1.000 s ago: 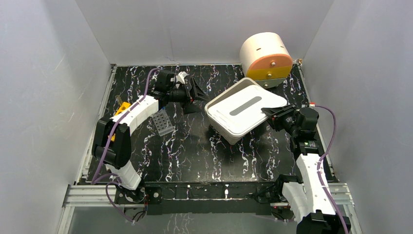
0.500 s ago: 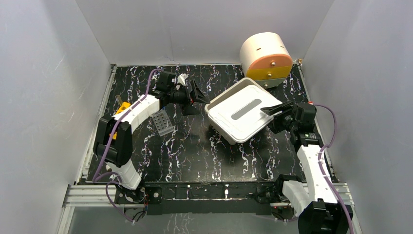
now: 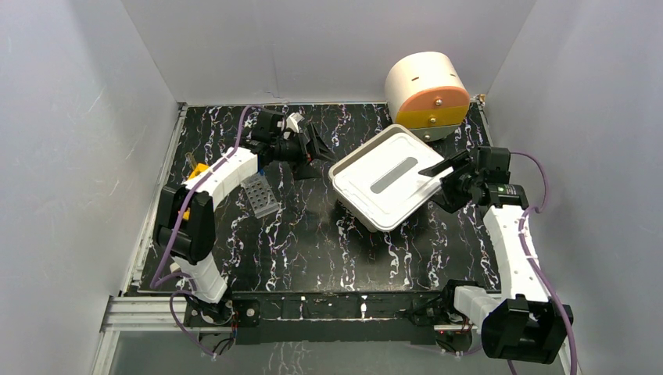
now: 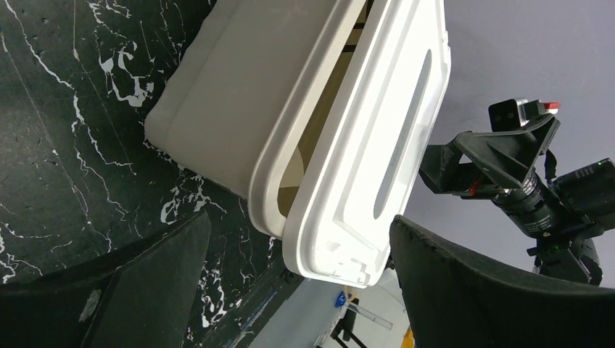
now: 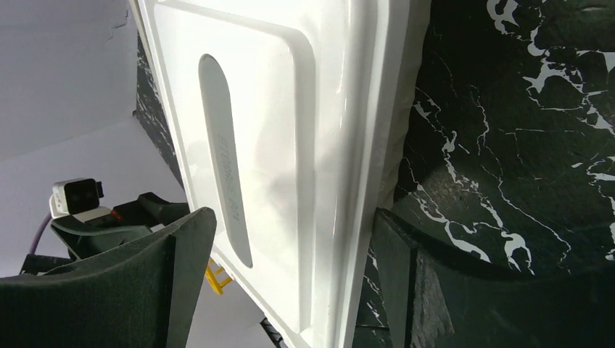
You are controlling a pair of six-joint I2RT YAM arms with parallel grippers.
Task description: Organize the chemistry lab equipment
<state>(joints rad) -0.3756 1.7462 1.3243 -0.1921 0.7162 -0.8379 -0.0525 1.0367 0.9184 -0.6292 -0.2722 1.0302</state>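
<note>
Box (image 3: 366,214) lying diagonally mid-frame between left gripper (image 3: 317,151) and right gripper (image 3: 440,176); right nearer, straddling lid (image 3: 391,173); both jaws apart.

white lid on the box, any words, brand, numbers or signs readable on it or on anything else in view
No text can be read clearly.
white lid: what looks like faint raised lettering in its grey oval recess, too blurred to read.
round cream and orange drum: no legible marks.
</note>
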